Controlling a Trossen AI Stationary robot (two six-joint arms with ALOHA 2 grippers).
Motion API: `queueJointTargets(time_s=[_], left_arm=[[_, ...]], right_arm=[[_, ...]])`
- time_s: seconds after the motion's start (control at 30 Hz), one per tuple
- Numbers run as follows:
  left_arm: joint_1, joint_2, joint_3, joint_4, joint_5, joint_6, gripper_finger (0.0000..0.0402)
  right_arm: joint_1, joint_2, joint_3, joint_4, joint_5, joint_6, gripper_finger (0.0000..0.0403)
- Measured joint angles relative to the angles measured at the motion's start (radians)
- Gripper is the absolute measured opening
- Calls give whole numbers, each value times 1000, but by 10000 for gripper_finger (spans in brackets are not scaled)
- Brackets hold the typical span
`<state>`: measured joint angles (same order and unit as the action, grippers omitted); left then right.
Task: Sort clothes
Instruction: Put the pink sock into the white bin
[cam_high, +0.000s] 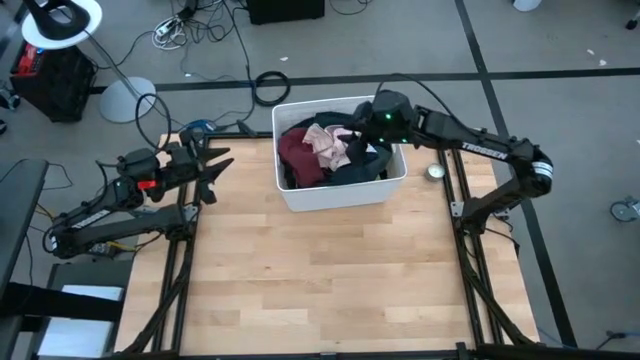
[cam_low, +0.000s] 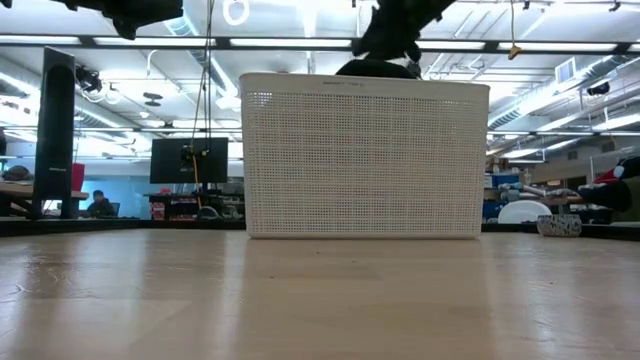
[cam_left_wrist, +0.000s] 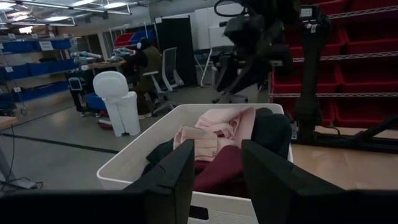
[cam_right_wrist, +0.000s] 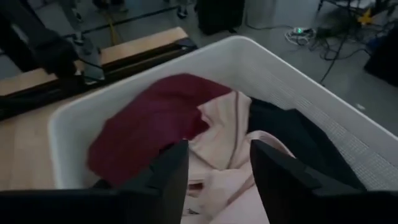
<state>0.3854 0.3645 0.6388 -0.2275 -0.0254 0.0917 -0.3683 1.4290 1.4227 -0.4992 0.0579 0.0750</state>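
The clothes lie heaped in a white bin (cam_high: 340, 195) at the table's far middle. There is a maroon piece (cam_right_wrist: 143, 124), a pale pink one (cam_right_wrist: 230, 146) and dark ones (cam_right_wrist: 292, 134). My right gripper (cam_right_wrist: 217, 171) hangs open above the bin's far right corner (cam_high: 362, 122), slanting down over the heap, with nothing between its fingers. My left gripper (cam_high: 218, 172) stands open and level at the table's far left, pointing at the bin (cam_left_wrist: 143, 155) with nothing in it. In the low view the bin's mesh wall (cam_low: 365, 160) hides the clothes.
A small round object (cam_high: 436, 172) sits at the table's right edge beside the bin. Bare wooden tabletop (cam_high: 320, 270) stretches from the bin to the near edge. Cables and a lamp base lie on the floor beyond the far edge.
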Motion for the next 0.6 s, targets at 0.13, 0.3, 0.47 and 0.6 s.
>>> queueJointTargets(time_s=[0.13,0.3,0.47,0.6], left_arm=[[0,0,0,0,2,0,137],[0,0,0,-1,5,-2,137],[0,0,0,-1,5,-2,137],[0,0,0,-2,5,-2,137]], right_arm=[[19,-10,1,-18,2,0,168],[16,30,0,-188,27,22,78],[13,116,0,-326,8,72,13],[8,230,7,-338,-46,92,4]])
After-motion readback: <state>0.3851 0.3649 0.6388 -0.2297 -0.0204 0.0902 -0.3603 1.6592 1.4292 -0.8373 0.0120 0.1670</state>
